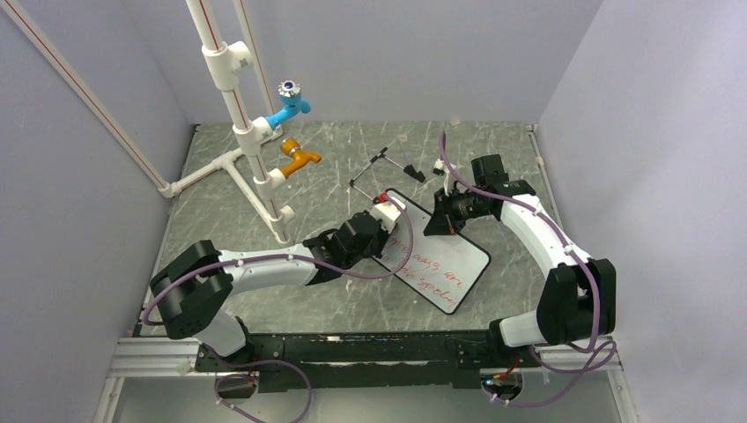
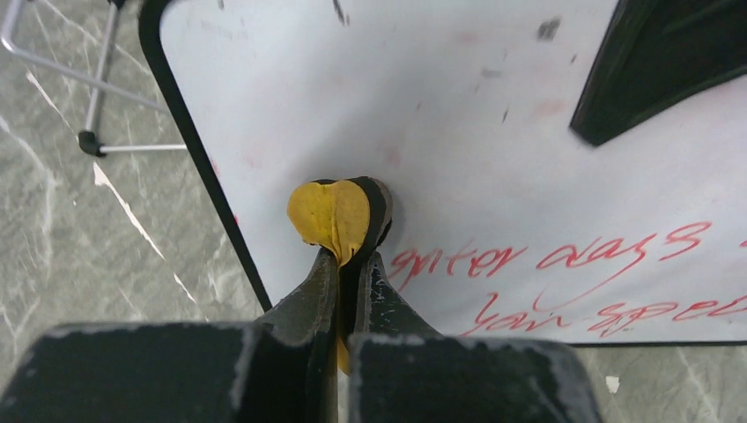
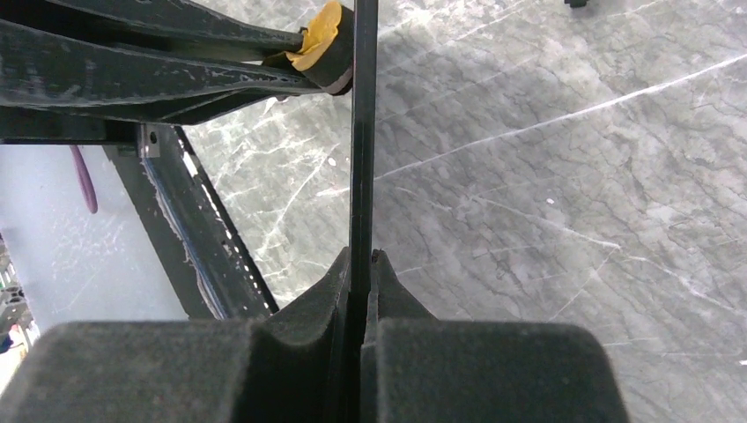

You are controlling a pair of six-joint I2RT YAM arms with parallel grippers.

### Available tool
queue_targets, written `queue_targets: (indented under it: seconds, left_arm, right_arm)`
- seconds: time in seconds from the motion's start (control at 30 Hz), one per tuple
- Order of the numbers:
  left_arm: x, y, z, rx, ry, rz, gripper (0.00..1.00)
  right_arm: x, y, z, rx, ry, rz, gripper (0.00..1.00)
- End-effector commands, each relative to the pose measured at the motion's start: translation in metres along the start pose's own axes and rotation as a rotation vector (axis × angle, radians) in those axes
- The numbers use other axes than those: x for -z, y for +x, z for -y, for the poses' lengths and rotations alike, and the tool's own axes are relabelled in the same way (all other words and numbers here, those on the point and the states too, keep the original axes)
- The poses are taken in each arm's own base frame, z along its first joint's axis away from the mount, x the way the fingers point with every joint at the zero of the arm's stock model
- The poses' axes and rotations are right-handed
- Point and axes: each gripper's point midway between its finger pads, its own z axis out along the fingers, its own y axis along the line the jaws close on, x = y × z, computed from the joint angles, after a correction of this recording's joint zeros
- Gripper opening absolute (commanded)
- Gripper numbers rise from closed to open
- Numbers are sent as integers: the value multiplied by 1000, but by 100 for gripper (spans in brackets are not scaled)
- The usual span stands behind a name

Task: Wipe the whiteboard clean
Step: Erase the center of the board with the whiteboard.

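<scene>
- My left gripper (image 2: 352,260) is clamped tight on the yellow-and-black eraser (image 2: 335,216), which presses against the whiteboard (image 2: 423,106) near its left edge.
- My right gripper (image 3: 361,262) is pinched shut on the board's far right edge, steadying it, I judge.
- The board sits mid-table (image 1: 352,150), between my two arms. Its wire stand (image 1: 383,167) lies apart, farther back.
- Far half: wiped, with only faint pink smudges and a few dark specks.
- Near half: two lines of red writing (image 2: 546,260) left to clear, so I reckon I am roughly halfway.

Grey marbled table (image 1: 352,141) bearing a white pipe stand (image 1: 211,169) and black wire easel (image 1: 385,167)
</scene>
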Motion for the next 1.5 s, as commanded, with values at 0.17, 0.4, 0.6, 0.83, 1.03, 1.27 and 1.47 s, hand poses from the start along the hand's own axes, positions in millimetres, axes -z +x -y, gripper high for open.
queue_targets:
  seconds: [0.17,0.4,0.6,0.83,1.03,1.27,1.47]
  left_arm:
    - [-8,-2,-3,33,2,35,0]
    - [-5,60,5,97,40,-87,0]
    - [3,99,-1,139,11,-153,0]
    - [5,101,-4,138,-6,-159,0]
    - [0,60,-26,99,-101,-99,0]
    - [-8,-2,-39,65,-139,9,0]
    - [-9,-18,-37,60,-125,44,0]
  right_arm:
    - [-11,1,-4,145,-61,2,0]
    - [-11,1,-4,145,-65,2,0]
    - [-12,2,-5,142,-71,1,0]
    - [-12,2,-5,142,-73,0,0]
    - [-12,2,-5,141,-74,-1,0]
    - [-11,2,-6,145,-74,1,0]
    - [-11,2,-6,145,-77,-1,0]
